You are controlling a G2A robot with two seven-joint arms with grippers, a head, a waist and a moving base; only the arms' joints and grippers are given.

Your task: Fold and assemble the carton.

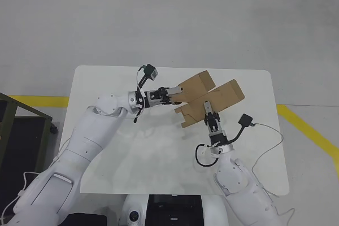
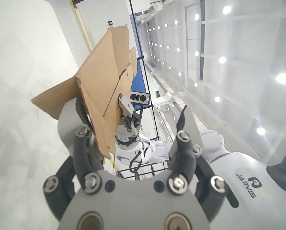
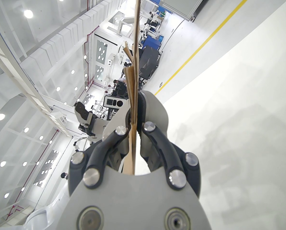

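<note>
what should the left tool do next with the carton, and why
Probably close the left tool on the carton edge. It stands open with the cardboard inside its gap, while the right tool is clamped on the flat panels; a second grip would likely let both arms spread it.

The carton (image 1: pixel 209 93) is above my table (image 1: pixel 130 158), toward 1 o'clock from centre. My left gripper (image 1: pixel 174 96) is at its 9 o'clock edge, my right gripper (image 1: pixel 208 108) at 6 o'clock.

Overhead, two close wrist views; common carton (image 1: pixel 195 86)
</note>
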